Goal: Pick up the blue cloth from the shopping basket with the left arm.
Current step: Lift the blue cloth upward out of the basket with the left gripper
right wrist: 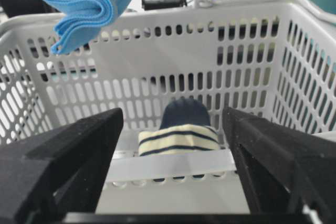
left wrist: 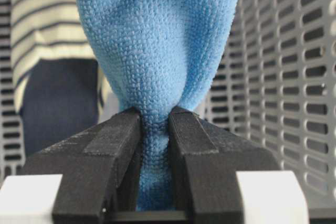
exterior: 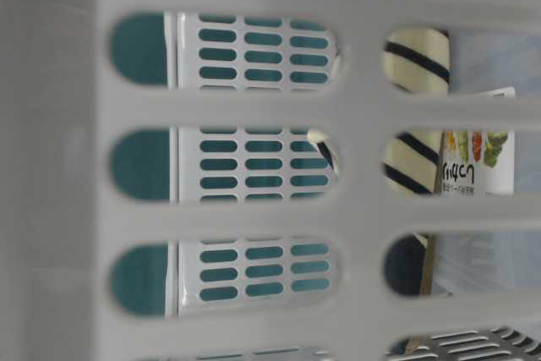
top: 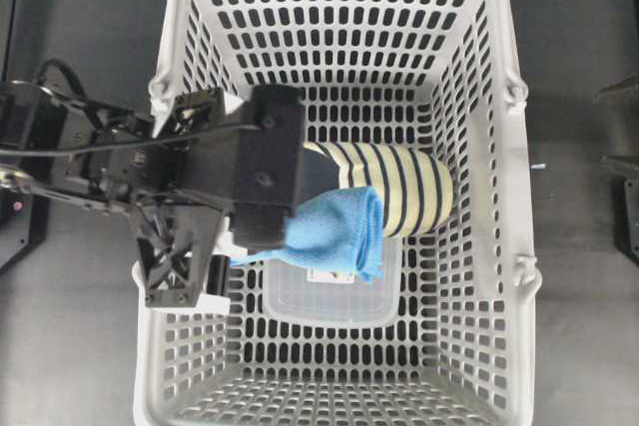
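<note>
The blue cloth (left wrist: 157, 35) hangs bunched between the jaws of my left gripper (left wrist: 155, 116), which is shut on it. From overhead the cloth (top: 334, 231) shows just past the left arm's black wrist block (top: 260, 167), over the middle of the shopping basket (top: 499, 7); the block hides the fingertips there. In the right wrist view the cloth (right wrist: 79, 9) dangles at about the height of the basket's far rim (right wrist: 236, 9). My right gripper (right wrist: 172, 114) stands wide open outside the near wall, with nothing between its fingers.
A navy and cream striped slipper (top: 399, 187) lies on the basket floor beside the cloth. A clear plastic box (top: 329, 296) with a printed label (exterior: 478, 162) sits below it. The left arm crosses the basket's left wall (top: 165, 87). Dark table (top: 589, 326) surrounds the basket.
</note>
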Robot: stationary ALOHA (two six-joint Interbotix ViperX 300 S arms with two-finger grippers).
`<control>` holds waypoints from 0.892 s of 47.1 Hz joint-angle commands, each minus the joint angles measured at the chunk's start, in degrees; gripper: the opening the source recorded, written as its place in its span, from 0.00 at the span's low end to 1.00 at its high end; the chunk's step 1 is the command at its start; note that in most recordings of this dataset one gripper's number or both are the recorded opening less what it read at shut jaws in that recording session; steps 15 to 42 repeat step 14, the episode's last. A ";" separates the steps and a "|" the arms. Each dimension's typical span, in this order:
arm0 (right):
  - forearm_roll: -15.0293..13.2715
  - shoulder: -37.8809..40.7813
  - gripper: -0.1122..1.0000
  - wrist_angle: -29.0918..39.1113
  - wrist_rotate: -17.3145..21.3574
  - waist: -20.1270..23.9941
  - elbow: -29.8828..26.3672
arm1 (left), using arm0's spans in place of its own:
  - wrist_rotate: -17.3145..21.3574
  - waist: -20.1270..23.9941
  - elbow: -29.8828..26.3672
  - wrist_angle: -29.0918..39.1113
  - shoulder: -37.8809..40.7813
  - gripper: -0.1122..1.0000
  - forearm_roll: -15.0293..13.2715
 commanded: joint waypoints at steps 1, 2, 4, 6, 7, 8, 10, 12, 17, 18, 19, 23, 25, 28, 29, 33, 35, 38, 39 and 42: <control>0.18 0.44 0.77 -0.26 0.09 -0.18 -1.23 | 0.09 0.00 0.44 -2.72 -2.02 0.21 0.26; 0.26 0.44 0.77 -0.35 0.09 -0.18 -1.23 | 0.09 0.00 0.62 -2.90 -2.11 0.21 0.26; 0.26 0.44 0.77 -0.26 0.09 -0.18 -1.14 | 0.09 0.00 0.79 -3.16 -2.02 0.21 0.26; 0.26 0.44 0.77 -0.26 0.09 -0.26 -1.05 | 0.09 -0.09 0.88 -3.16 -1.93 0.21 0.26; 0.26 0.44 0.77 -0.26 0.09 -0.18 -0.97 | 0.09 -0.18 0.97 -3.16 -1.93 0.21 0.26; 0.35 0.44 0.77 -0.35 0.09 -0.18 -1.05 | 0.09 -0.18 0.97 -3.25 -1.93 0.21 0.26; 0.26 0.44 0.77 -0.35 0.09 -0.18 -1.05 | 0.09 -0.26 0.97 -3.43 -1.85 0.21 0.26; 0.35 0.44 0.77 -0.35 0.18 -0.18 -0.97 | 0.09 -0.18 0.97 -3.60 -1.67 0.21 0.26; 0.35 0.44 0.77 -0.26 0.09 -0.18 -0.97 | 0.09 -0.18 1.05 -3.69 -1.49 0.21 0.26; 0.35 0.44 0.77 -0.26 0.09 -0.18 -0.97 | 0.09 -0.18 1.05 -3.69 -1.49 0.21 0.26; 0.35 0.44 0.77 -0.26 0.09 -0.18 -0.97 | 0.09 -0.18 1.05 -3.69 -1.49 0.21 0.26; 0.35 0.44 0.77 -0.26 0.09 -0.18 -0.97 | 0.09 -0.18 1.05 -3.69 -1.49 0.21 0.26; 0.35 0.44 0.77 -0.26 0.09 -0.18 -0.97 | 0.09 -0.18 1.05 -3.69 -1.49 0.21 0.26; 0.35 0.44 0.77 -0.26 0.09 -0.18 -0.97 | 0.09 -0.18 1.05 -3.69 -1.49 0.21 0.26; 0.35 0.44 0.77 -0.26 0.09 -0.18 -0.97 | 0.09 -0.18 1.05 -3.69 -1.49 0.21 0.26; 0.35 0.44 0.77 -0.26 0.09 -0.18 -0.97 | 0.09 -0.18 1.05 -3.69 -1.49 0.21 0.26; 0.35 0.44 0.77 -0.26 0.09 -0.18 -0.97 | 0.09 -0.18 1.05 -3.69 -1.49 0.21 0.26; 0.35 0.44 0.77 -0.26 0.09 -0.18 -0.97 | 0.09 -0.18 1.05 -3.69 -1.49 0.21 0.26; 0.35 0.44 0.77 -0.26 0.09 -0.18 -0.97 | 0.09 -0.18 1.05 -3.69 -1.49 0.21 0.26; 0.35 0.44 0.77 -0.26 0.09 -0.18 -0.97 | 0.09 -0.18 1.05 -3.69 -1.49 0.21 0.26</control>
